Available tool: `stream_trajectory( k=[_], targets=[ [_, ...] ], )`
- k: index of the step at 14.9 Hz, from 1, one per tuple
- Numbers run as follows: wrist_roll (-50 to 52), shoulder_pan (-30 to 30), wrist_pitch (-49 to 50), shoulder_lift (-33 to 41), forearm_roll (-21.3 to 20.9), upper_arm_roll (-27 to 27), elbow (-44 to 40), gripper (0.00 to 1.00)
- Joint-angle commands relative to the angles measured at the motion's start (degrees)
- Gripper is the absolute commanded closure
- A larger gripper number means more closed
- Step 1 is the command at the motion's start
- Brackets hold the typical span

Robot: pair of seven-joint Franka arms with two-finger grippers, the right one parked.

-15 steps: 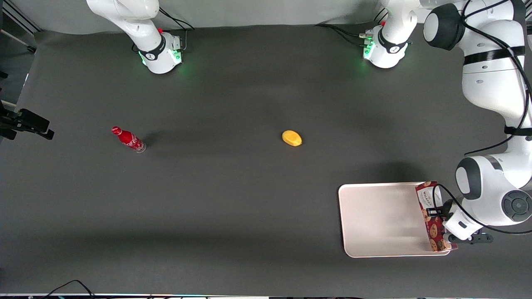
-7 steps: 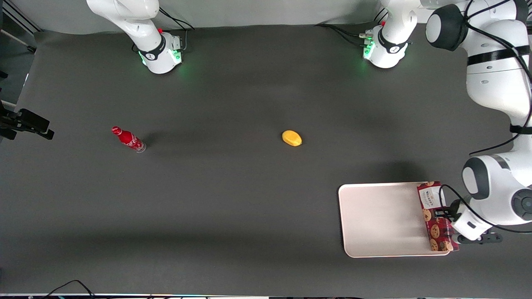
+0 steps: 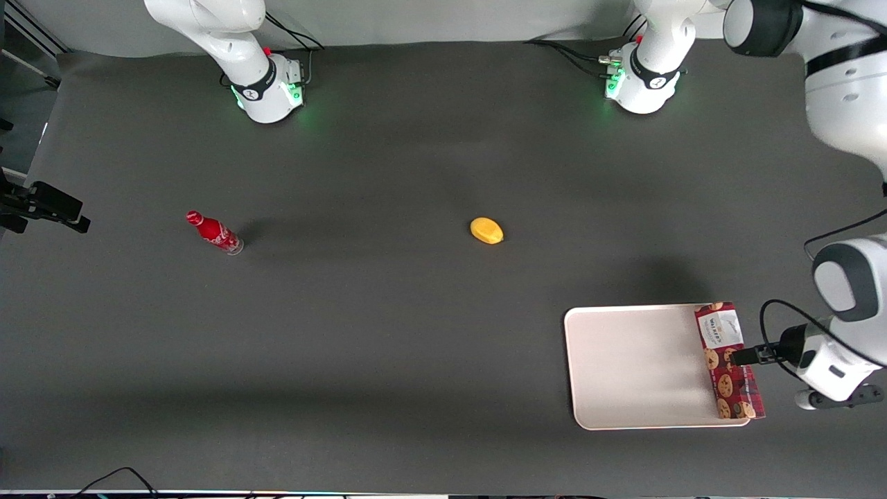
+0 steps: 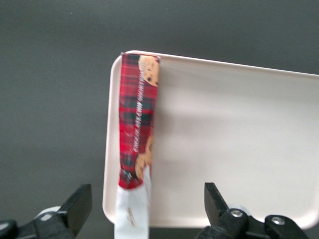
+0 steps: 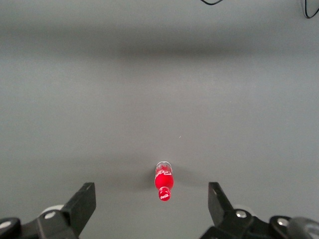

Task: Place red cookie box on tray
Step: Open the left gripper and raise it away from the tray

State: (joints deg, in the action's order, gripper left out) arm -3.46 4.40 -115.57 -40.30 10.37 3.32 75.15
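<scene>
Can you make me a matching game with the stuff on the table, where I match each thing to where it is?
1. red cookie box
2. red bottle
3. yellow thing
4. gripper

A. toward the parked arm's end of the table
B. open, above the tray's edge
C. lying along one edge of the tray
D. near the middle of the table

Pairs: 1-C, 2-A, 3-D, 4-B

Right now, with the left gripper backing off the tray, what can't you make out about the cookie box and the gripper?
- Red cookie box: whether its outer long edge sits inside the tray rim or overhangs it; no side-on view.
- Box's label end: cut off by the frame edge in the left wrist view.
- Gripper: front view shows one dark finger tip; wrist view shows the fingers spread, open.
</scene>
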Motion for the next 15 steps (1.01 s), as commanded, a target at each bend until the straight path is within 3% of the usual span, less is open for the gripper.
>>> stream_trajectory(
  k=[1,6,10,15],
  targets=[
    [0.1,-0.4,2.4,9.1,1.9,-0.2,8.3,0.00],
    [-0.1,-1.1,8.7,21.0,-5.1,-0.1,14.6,0.00],
    [0.2,-2.0,15.8,31.4,-5.9,-0.1,18.0,0.00],
    [0.7,-4.4,17.6,43.4,-11.1,-2.5,24.8,0.00]
  ],
)
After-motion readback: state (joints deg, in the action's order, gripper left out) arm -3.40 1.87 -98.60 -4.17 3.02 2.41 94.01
